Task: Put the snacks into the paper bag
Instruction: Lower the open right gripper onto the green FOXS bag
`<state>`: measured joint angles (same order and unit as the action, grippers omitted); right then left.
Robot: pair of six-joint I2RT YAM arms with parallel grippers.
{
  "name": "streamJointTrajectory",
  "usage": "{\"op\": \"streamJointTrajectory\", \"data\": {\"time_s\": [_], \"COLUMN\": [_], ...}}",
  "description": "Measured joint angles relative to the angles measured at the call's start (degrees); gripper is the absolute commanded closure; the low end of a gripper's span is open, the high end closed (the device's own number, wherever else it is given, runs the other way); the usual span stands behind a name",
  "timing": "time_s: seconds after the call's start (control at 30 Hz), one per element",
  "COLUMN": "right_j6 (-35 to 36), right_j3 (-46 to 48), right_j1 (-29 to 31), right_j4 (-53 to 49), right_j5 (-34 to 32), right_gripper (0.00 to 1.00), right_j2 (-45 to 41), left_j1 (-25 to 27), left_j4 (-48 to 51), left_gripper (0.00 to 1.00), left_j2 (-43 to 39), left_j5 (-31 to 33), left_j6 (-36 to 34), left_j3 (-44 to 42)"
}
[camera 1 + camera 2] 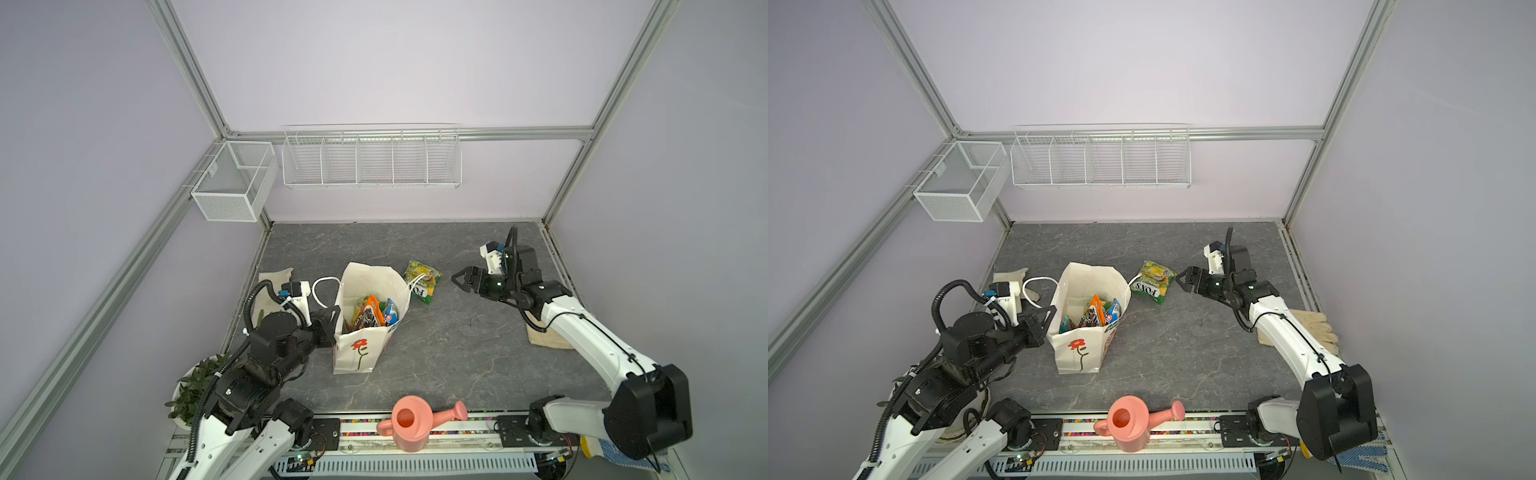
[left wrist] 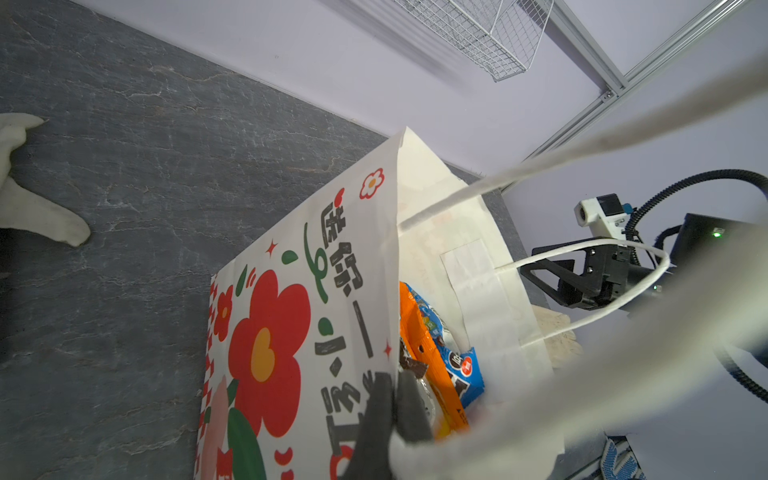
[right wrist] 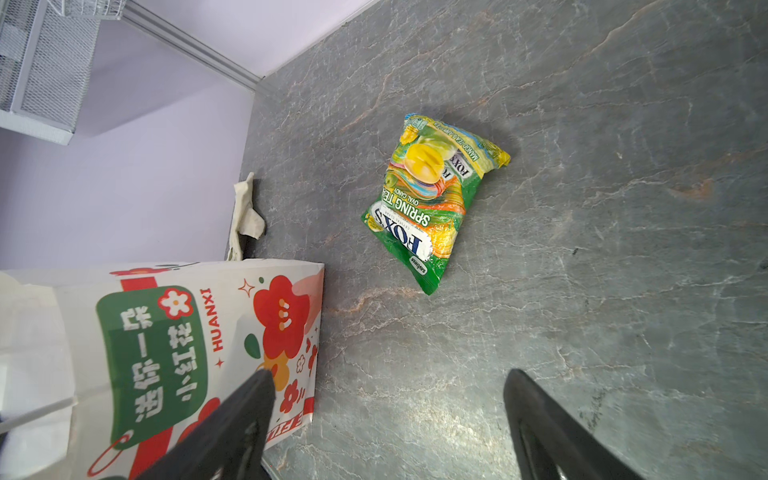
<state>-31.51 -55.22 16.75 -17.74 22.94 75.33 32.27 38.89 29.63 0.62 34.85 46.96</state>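
Left tool (image 1: 336, 312) pinches paper bag (image 1: 357, 353) rim; right tool (image 3: 390, 376) gapes empty.

Looks like a robot lab cell. Boxed in by aluminium framing (image 1: 193, 70) and bare lilac panels (image 1: 395, 62) (wire rack (image 1: 371, 160) hung behind).

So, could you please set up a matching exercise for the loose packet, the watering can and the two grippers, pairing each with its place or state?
1 packet
2 watering can
3 left gripper
4 right gripper

A open
B shut on the bag rim
C flat on the table, beside the bag
D upright at the front edge

Pairs: 1-C, 2-D, 3-B, 4-A
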Motion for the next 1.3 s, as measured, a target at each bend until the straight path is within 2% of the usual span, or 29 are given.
{"op": "streamJointTrajectory", "data": {"time_s": [0.6,0.8,1.3], "right_j6": [-3.19,-4.39,-4.96], "right_j3": [2.32,2.25,-0.17], "right_j1": [-1.57,-1.62,-1.62], "right_j4": [9.55,12.81,17.03], "right_j5": [7.82,9.75,11.04], "right_gripper": [0.20,0.32,0.38], "right_j2": [13.42,18.53,27.89], "left_j1": [0.00,0.00,0.00], "left_j4": [-0.48,-0.44,-0.02], "left_gripper": [1.00,1.00,1.00], "left_j2": [1.03,1.01,0.50], "left_j5": [0.66,0.92,1.07], "left_j6": [-1.03,-1.03,-1.03], "left_j3": [0.00,0.00,0.00]}}
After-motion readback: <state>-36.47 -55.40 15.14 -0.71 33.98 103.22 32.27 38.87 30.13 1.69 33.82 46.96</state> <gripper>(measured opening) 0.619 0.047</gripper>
